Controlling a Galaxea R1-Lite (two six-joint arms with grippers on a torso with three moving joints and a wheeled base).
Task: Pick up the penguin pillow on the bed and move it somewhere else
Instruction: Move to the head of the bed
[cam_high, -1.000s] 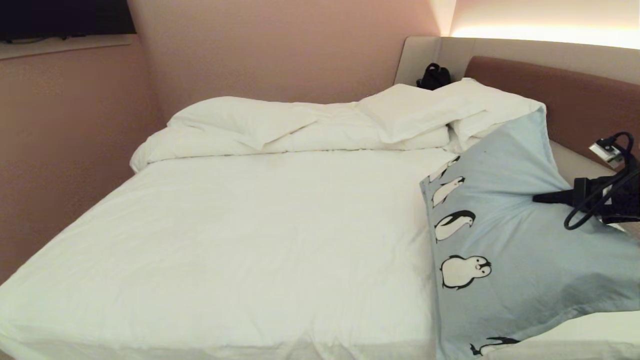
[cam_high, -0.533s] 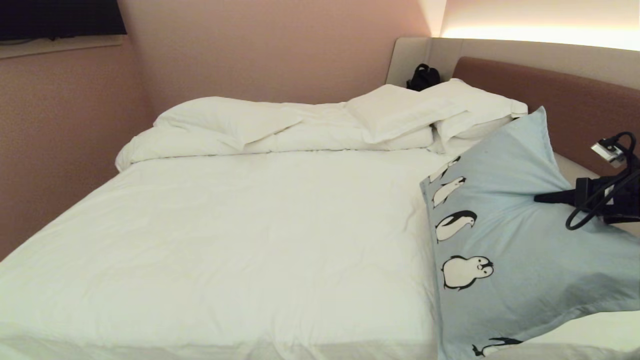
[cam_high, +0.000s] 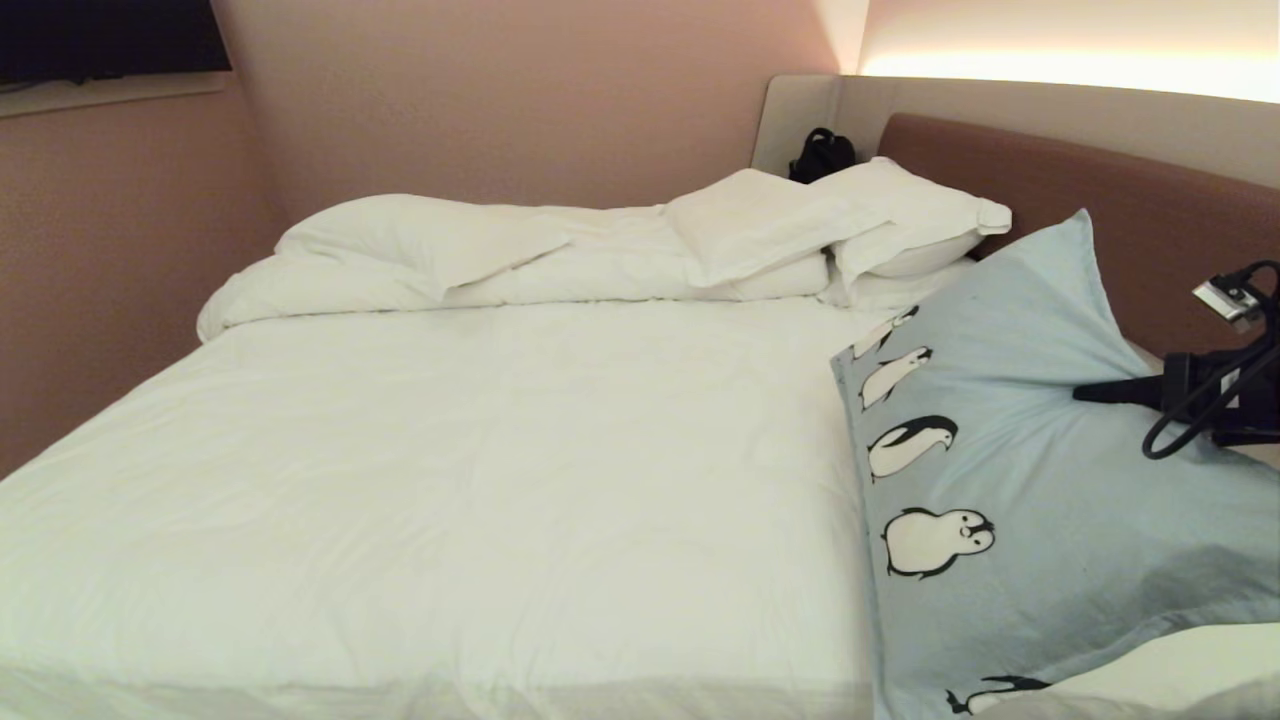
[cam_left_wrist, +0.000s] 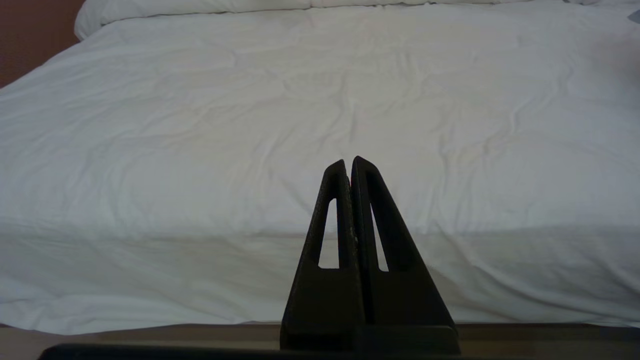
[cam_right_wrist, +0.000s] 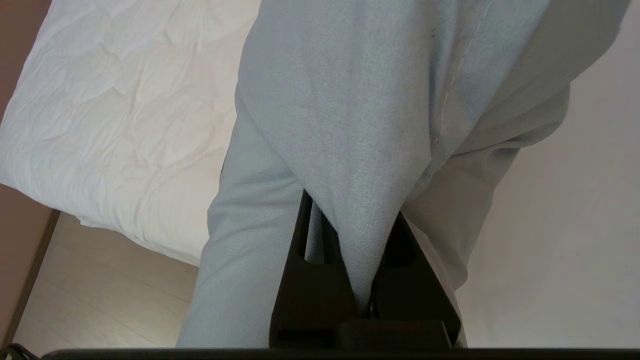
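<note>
Pale blue-grey cloth filled the right of the head view: the pillow (cam_high: 1040, 480), its row of penguins running down its near-left edge, hung lifted over the right part of the bed (cam_high: 480, 450). One corner stood up before the brown headboard (cam_high: 1100, 190) and the lower edge sagged toward the sheet; whether it touched there I could not tell. The right tool (cam_high: 1085, 393) came in from the right edge and was clamped narrow on a pinch of the cover; the right wrist view showed the fabric (cam_right_wrist: 350, 125) gathered between the closed jaws and draping over them, with bed and floor (cam_right_wrist: 100, 300) below.

Against the two earlier head views, the white pillows (cam_high: 800, 225), the bunched duvet (cam_high: 400, 250) and the dark bag (cam_high: 820, 155) in the corner had all slid left in the picture together. That reads as the camera turning with the robot rather than anything moving on the bed. The pillow kept nearly the same place relative to the tool, so the grip seemed sound.

By my reading, pick-up was done and carrying was under way; a resting spot and release remained.

The left tool (cam_left_wrist: 350, 162) was parked low before the bed's near edge, its jaws pressed together and empty.
</note>
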